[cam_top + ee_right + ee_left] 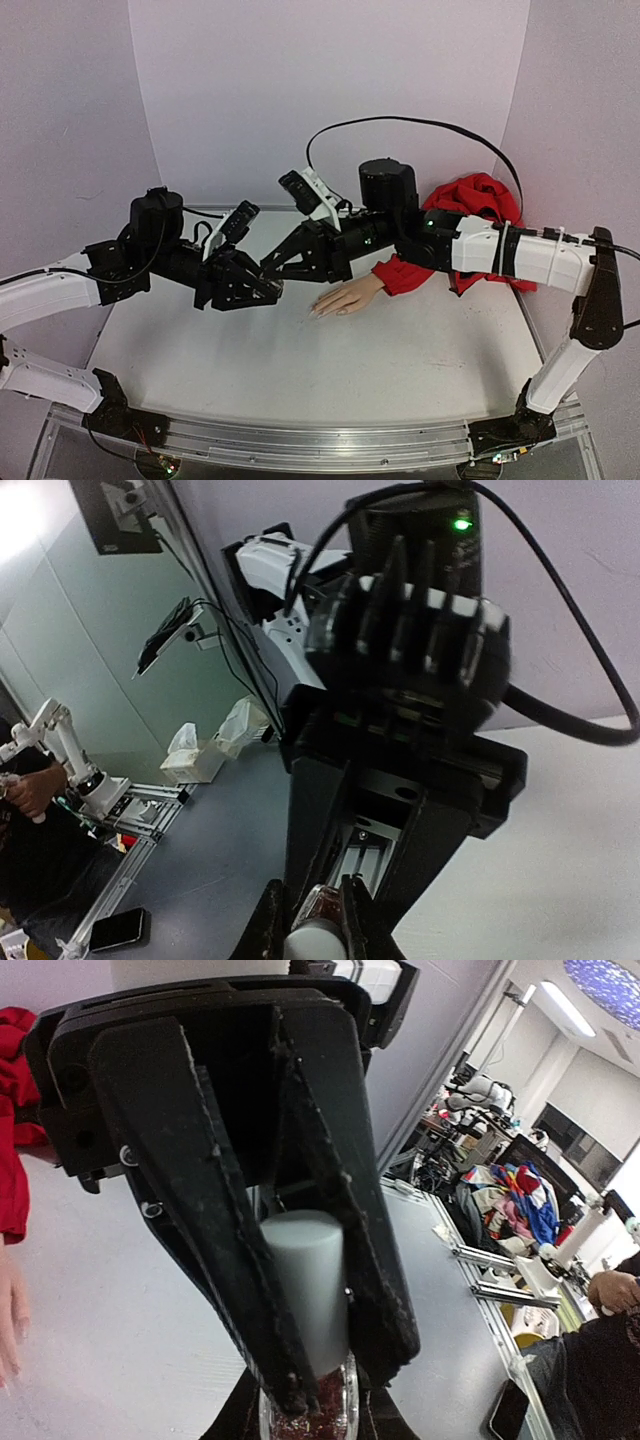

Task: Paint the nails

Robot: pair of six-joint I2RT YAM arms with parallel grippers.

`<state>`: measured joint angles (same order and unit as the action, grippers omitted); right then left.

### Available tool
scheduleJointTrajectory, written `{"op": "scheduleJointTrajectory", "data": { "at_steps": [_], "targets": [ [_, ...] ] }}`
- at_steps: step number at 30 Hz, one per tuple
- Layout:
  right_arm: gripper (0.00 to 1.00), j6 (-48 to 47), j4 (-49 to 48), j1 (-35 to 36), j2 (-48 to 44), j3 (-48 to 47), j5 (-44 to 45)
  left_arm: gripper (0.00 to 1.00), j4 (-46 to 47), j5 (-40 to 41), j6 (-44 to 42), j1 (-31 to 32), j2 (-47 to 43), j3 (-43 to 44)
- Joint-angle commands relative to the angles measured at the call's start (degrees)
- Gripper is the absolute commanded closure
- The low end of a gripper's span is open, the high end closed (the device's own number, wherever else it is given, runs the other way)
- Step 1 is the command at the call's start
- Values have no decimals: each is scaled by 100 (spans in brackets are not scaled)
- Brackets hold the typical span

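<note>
A pale peach mannequin hand point(347, 297) lies palm down at the table's middle, its red sleeve point(404, 273) running to the right. Its nails point(318, 311) are tiny at the fingertips that point left. Just left of the hand, above the table, the two grippers meet tip to tip. My left gripper point(266, 291) point(308, 1418) is shut on a small glass bottle point(312, 1412) of dark red glitter polish. My right gripper point(276, 267) point(312, 932) is shut on that bottle's white cap point(305, 1285) point(316, 946). The hand's edge point(8, 1320) shows at the left of the left wrist view.
A heap of red fabric point(478, 198) lies at the back right behind the right arm. White walls close the table at the back and both sides. A black cable point(420, 122) arcs above the right arm. An aluminium rail point(320, 448) runs along the near edge.
</note>
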<state>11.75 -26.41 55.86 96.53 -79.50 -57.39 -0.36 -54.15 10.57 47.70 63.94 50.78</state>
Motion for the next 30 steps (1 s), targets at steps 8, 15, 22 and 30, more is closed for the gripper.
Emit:
{"op": "scheduleJointTrajectory", "data": {
  "at_steps": [8,15,22,30],
  "targets": [
    [26,49,557,152,-1142,795,3061,100,904,2795,-770,58,-484,-58],
    [14,894,876,159,-1570,690,4580,100,619,5657,-1590,713,-401,1],
    [25,1571,955,265,-915,-80,4858,100,610,6092,-1605,858,-88,130],
    [42,1848,1008,416,-185,-791,5180,100,605,6092,-1457,916,129,159]
  ]
}}
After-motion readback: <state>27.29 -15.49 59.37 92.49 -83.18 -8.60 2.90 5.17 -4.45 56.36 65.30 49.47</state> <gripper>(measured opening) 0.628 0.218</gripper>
